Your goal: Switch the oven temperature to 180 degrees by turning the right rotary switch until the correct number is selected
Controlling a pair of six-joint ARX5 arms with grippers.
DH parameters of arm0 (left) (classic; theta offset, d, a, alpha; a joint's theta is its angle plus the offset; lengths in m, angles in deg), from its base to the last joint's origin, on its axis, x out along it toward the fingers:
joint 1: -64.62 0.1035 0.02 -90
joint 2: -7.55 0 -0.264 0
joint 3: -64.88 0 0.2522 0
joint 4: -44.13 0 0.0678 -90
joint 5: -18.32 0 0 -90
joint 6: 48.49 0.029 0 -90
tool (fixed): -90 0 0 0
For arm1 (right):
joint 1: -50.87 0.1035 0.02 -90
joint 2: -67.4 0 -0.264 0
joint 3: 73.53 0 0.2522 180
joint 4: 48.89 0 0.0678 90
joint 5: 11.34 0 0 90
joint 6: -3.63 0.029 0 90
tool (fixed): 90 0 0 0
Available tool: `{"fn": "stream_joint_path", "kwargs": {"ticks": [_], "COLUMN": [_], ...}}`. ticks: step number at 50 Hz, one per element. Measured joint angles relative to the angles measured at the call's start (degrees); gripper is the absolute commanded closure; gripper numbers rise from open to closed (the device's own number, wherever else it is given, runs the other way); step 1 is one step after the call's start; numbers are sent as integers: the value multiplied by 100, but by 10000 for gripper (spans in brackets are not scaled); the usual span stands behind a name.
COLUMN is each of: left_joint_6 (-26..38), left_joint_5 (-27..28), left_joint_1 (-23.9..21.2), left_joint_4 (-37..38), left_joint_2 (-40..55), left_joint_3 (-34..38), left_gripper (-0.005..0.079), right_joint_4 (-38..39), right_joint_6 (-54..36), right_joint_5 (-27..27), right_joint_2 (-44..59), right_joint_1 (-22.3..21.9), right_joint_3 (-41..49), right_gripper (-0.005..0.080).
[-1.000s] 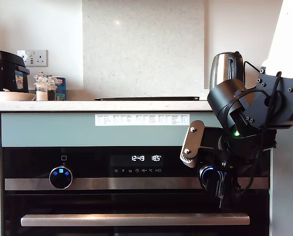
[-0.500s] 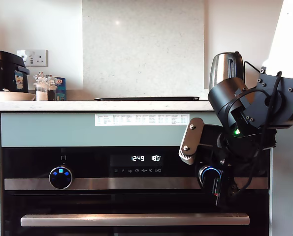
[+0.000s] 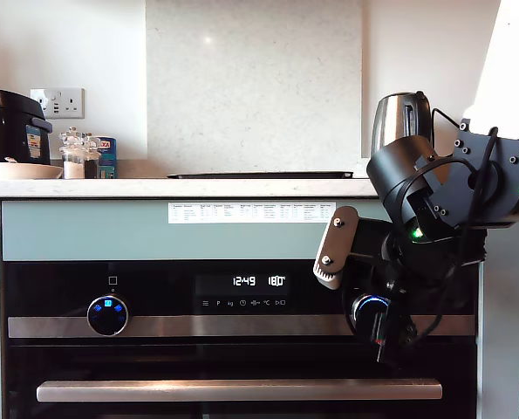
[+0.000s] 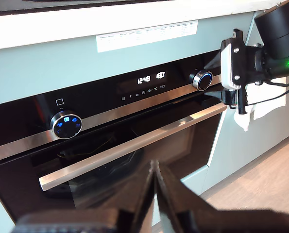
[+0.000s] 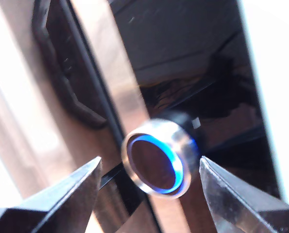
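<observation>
The oven (image 3: 154, 362) fills the lower exterior view; its display (image 3: 259, 281) reads 12:49 and 180. The right rotary switch (image 3: 370, 307), a black knob with a glowing blue ring, sits at the exterior view's right of the steel strip. My second gripper (image 3: 374, 319) straddles it. In the second wrist view the switch (image 5: 156, 162) lies between the fingers (image 5: 81, 187) with a small gap on each side, so that gripper (image 5: 150, 170) is open. My first gripper (image 4: 154, 191) is shut on nothing, well back from the oven (image 4: 134, 121), and faces the switch (image 4: 201, 80).
The other knob (image 3: 108, 315), with blue icon squares, is at the exterior view's left. The long bar handle (image 3: 239, 389) runs below the strip. On the worktop (image 3: 172, 188) stand a kettle (image 3: 399, 122), a black cooker (image 3: 10, 127) and jars (image 3: 80, 153).
The display's temperature went from 185 to 180. My second gripper rotated a little around the right rotary switch and shifted slightly towards the exterior view's left.
</observation>
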Motion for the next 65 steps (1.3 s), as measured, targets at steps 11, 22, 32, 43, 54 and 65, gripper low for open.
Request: {"fn": "stream_joint_path", "kwargs": {"ticks": [11,22,32,43,54,65], "left_joint_6": [0,-2,-2,0,0,0], "left_joint_5": [0,0,0,0,2,0], "left_joint_1": [0,0,0,0,0,0], "left_joint_4": [0,0,2,2,0,0], "left_joint_2": [0,0,0,0,0,0], "left_joint_3": [0,0,0,0,0,0], "left_gripper": [765,764,765,765,764,765], "right_joint_4": [94,81,-26,-234,-350,-466], "right_joint_6": [0,0,0,-2,-2,0], "right_joint_5": [251,221,20,-17,72,214], "right_joint_2": [0,0,0,-2,-9,-9], "right_joint_1": [39,68,79,103,105,94], "right_joint_3": [0,0,0,-28,-66,-79], "right_gripper": [169,169,169,169,169,169]}}
